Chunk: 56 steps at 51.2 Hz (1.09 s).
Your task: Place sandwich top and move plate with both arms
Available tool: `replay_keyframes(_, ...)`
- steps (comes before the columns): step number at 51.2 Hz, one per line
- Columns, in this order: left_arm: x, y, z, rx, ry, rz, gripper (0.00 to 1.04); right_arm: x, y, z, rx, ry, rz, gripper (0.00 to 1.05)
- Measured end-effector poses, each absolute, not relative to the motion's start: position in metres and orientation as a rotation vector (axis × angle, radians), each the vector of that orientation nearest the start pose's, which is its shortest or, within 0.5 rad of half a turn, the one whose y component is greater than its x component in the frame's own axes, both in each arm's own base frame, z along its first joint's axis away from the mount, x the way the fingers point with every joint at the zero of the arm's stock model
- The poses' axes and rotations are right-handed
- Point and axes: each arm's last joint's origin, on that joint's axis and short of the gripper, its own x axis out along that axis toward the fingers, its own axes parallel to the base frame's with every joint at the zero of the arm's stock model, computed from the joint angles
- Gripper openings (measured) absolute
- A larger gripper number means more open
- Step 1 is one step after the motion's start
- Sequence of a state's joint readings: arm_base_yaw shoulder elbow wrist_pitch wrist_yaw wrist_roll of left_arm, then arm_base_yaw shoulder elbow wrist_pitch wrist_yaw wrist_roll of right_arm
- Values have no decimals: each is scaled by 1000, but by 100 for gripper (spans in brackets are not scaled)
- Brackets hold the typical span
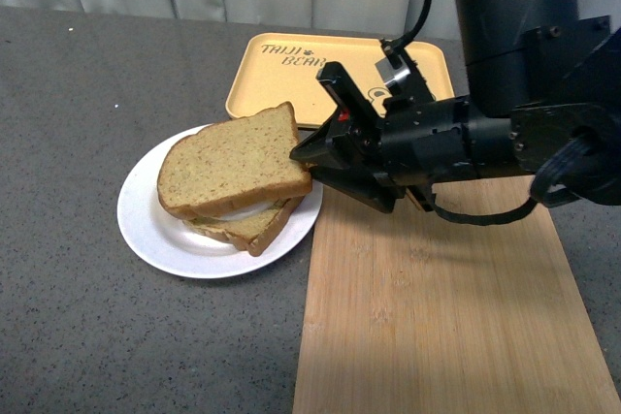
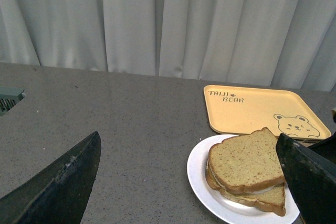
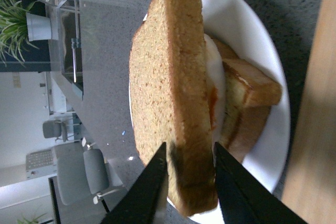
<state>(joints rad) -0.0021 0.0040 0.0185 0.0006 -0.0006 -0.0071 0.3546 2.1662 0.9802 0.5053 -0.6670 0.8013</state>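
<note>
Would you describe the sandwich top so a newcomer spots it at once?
Find the white plate left of the wooden board. The sandwich top is the upper slice there, pinched by the fingers of the right gripper; the lower slice carries egg.

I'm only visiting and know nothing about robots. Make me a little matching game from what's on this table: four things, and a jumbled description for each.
Things:
1. sandwich top
2. plate
3. yellow tray
4. wooden board

Descriptions:
A. pale wood, lying beside the plate
B. pinched at its edge by the right gripper
C. round and white
D. printed with a bear, behind the plate

Pairs: 1-B, 2-C, 3-D, 4-A.
</note>
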Motion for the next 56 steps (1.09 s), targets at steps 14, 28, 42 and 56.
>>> replay_keyframes(14, 97, 0, 170, -7, -15, -1, 98, 322, 96, 111, 551, 852, 480, 92)
replay_keyframes(28, 97, 0, 170, -7, -17, 0, 98, 270, 56, 126, 51, 29, 3, 52)
replay_keyframes(42, 97, 0, 170, -7, -17, -2, 98, 218, 27, 140, 2, 26, 0, 0)
replay_keyframes(56, 97, 0, 170, -7, -17, -2, 98, 183, 14, 148, 1, 25, 0, 1)
